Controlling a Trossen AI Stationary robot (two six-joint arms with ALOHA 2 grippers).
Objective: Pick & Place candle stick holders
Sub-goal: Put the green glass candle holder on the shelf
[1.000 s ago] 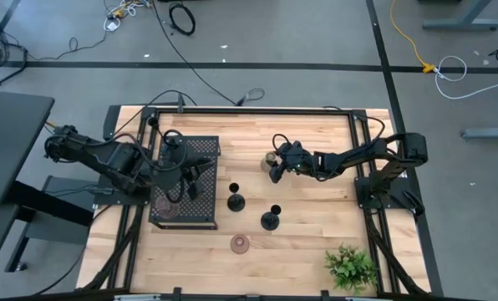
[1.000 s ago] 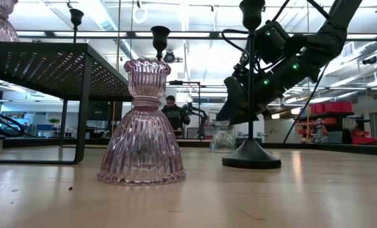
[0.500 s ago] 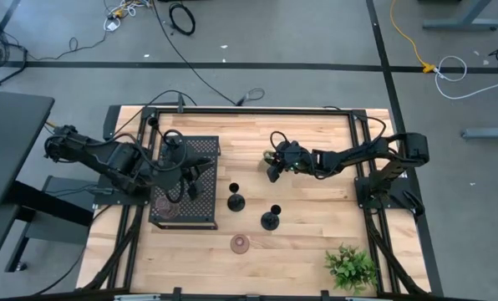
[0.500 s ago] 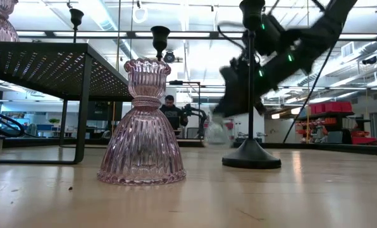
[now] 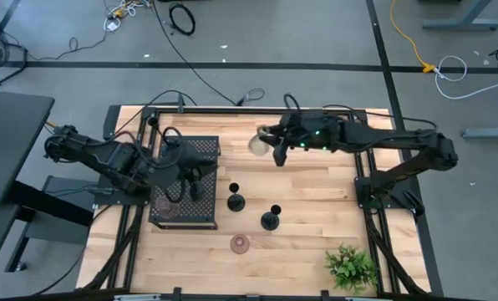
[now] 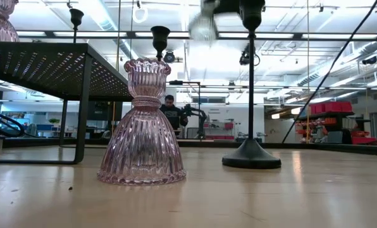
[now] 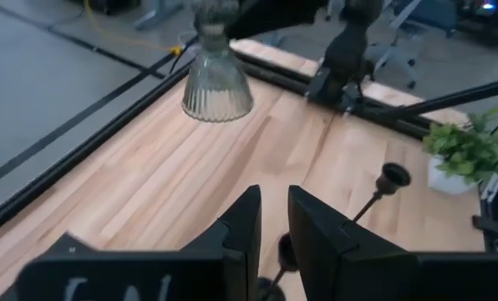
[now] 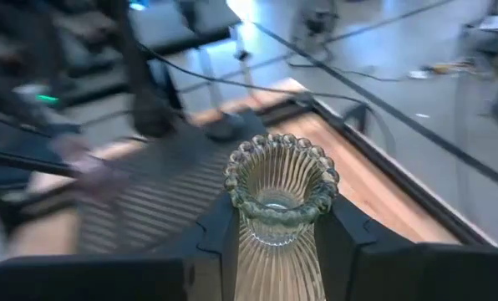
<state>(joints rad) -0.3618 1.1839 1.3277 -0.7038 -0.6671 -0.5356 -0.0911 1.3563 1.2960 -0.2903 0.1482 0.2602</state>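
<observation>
A pale glass holder (image 8: 281, 196) is clamped at its waist by the right gripper (image 5: 276, 149) and carried above the table (image 5: 316, 209), near the black stand (image 5: 200, 149). The left gripper (image 7: 268, 230), over the stand, is nearly shut on nothing visible. A slip from the ribbed glass is judged possible. Counted on the table: two black holders (image 5: 236, 201), one pink glass holder (image 6: 142, 123).

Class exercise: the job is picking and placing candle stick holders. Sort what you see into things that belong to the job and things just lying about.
Belongs to the job:
- pale green glass holder, lifted in the right pincer
- pink glass holder on the table
- two black holders on the table
- pink holder on the stand
- black perforated stand

Just lying about:
- leafy plant
- floor cables
</observation>
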